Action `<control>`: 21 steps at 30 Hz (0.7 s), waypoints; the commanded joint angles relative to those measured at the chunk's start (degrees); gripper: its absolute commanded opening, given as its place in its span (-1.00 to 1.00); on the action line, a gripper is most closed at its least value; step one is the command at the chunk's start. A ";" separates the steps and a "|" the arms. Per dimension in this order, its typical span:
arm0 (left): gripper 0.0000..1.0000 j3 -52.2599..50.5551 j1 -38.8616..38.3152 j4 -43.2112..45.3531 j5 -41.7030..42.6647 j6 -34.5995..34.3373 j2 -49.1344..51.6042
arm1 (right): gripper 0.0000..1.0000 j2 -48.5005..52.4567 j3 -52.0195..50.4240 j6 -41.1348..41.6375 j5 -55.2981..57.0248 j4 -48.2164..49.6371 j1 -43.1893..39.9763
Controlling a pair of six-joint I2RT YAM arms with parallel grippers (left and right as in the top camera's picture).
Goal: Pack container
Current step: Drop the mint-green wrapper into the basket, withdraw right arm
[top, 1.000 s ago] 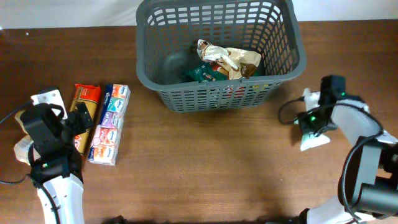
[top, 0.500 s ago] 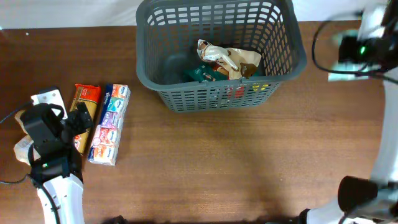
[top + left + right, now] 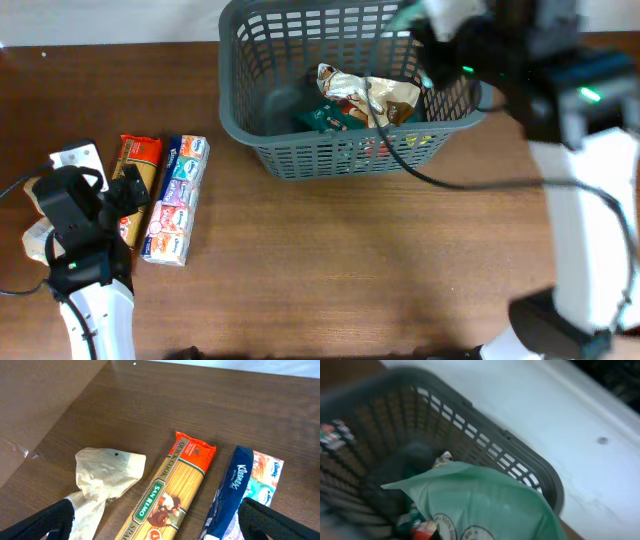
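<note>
The dark grey slotted basket (image 3: 228,60) stands at the back centre and holds a crumpled beige packet (image 3: 385,95) and a dark green packet (image 3: 325,118). My right gripper (image 3: 440,30) is above the basket's far right corner, shut on a pale green packet (image 3: 485,505) that hides its fingers. The basket rim (image 3: 520,450) shows beneath the packet in the right wrist view. My left gripper (image 3: 160,525) is open and empty, well above a San Remo spaghetti pack (image 3: 170,495), with one finger on each side of it.
The spaghetti pack (image 3: 135,180) lies at the left of the table, next to a blue Kleenex tissue pack (image 3: 178,200). A crumpled white paper bag (image 3: 102,475) lies to its left. A white wall runs behind the basket.
My right arm has lifted the green packet from the table at the right and swung it up and left over the basket. The left arm has not moved.
</note>
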 commanded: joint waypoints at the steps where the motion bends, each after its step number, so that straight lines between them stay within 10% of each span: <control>1: 0.98 0.76 0.13 0.11 -0.44 0.94 0.35 | -0.92 7.87 0.09 -5.25 3.52 1.77 -0.02; 21: 0.99 0.76 0.13 0.11 -0.44 0.94 0.35 | -0.72 23.87 -1.53 1.51 -3.45 3.17 -0.35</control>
